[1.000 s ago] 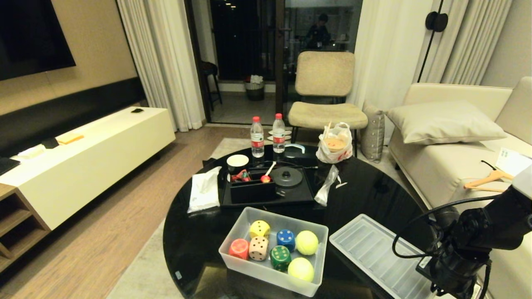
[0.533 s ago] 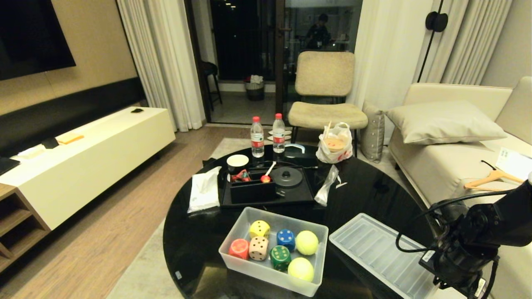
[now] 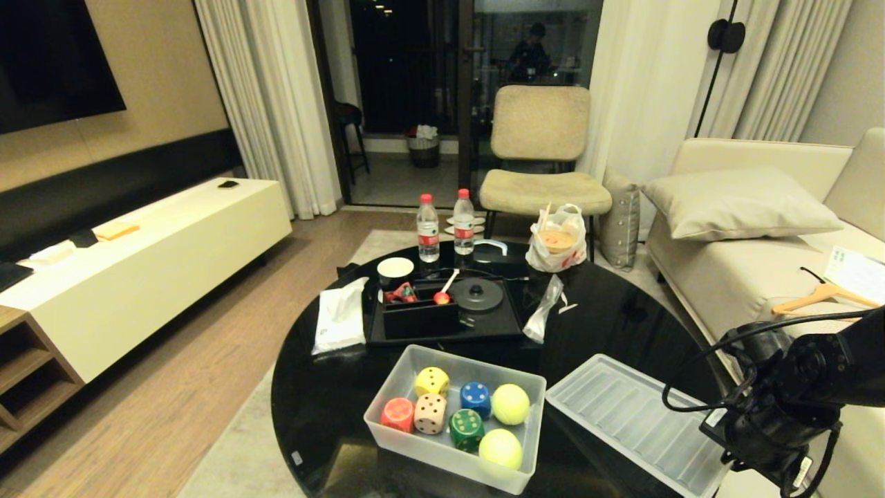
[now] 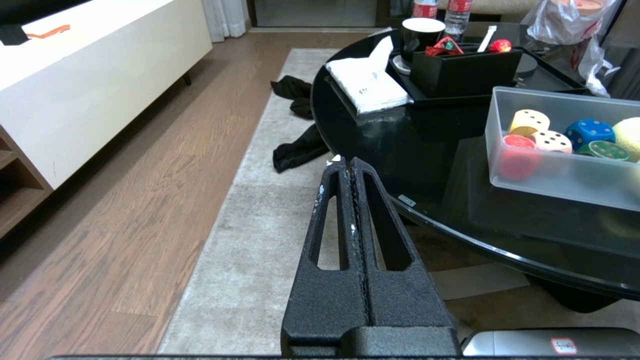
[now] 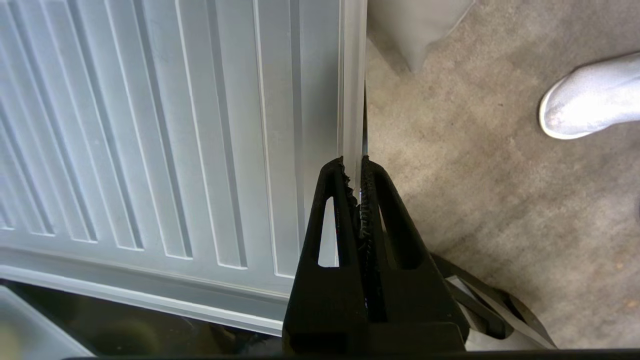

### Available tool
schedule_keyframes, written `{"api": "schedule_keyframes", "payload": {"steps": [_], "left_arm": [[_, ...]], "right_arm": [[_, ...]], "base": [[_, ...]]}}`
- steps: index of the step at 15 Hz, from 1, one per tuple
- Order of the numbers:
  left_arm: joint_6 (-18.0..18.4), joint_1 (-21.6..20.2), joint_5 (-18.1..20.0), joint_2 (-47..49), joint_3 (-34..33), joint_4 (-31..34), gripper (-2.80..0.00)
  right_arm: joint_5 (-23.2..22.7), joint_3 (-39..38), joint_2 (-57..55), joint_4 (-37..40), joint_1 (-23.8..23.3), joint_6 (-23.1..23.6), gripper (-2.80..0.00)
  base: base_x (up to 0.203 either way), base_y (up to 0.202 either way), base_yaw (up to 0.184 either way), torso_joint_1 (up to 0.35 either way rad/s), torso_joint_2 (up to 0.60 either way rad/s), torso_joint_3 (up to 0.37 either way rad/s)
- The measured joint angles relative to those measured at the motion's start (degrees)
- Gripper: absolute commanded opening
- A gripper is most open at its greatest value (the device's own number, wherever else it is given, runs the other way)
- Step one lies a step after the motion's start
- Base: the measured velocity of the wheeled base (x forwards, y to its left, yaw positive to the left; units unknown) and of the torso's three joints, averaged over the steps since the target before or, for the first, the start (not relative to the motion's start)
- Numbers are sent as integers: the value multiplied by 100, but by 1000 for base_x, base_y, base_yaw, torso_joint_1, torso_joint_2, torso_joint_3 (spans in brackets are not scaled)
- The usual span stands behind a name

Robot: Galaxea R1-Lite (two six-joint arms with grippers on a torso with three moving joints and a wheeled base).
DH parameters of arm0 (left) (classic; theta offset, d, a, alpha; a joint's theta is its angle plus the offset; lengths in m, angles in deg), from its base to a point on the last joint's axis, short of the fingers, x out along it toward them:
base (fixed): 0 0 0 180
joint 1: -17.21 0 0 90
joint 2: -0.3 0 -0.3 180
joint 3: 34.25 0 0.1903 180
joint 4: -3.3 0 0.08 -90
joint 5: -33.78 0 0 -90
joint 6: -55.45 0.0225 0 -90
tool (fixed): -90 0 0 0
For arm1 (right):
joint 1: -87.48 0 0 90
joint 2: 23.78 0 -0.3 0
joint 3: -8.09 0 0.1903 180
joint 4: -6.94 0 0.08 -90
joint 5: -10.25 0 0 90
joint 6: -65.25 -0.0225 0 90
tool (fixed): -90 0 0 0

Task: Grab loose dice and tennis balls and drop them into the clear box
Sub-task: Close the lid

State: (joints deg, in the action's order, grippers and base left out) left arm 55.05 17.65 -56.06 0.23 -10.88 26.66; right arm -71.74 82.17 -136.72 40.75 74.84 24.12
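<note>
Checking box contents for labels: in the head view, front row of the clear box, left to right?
Red die → tan die → green die → tennis ball, all inside the clear box.
</note>
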Motion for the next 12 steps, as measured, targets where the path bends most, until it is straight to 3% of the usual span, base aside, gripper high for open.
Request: {"api": "schedule_keyframes", "payload": {"steps": [12], "left_arm": [[0, -2, 1, 0, 0, 2, -280]], "right_arm": [[-47, 66, 413, -24, -91, -2, -280]], "base": [[0, 0, 0, 0, 0, 0]]}}
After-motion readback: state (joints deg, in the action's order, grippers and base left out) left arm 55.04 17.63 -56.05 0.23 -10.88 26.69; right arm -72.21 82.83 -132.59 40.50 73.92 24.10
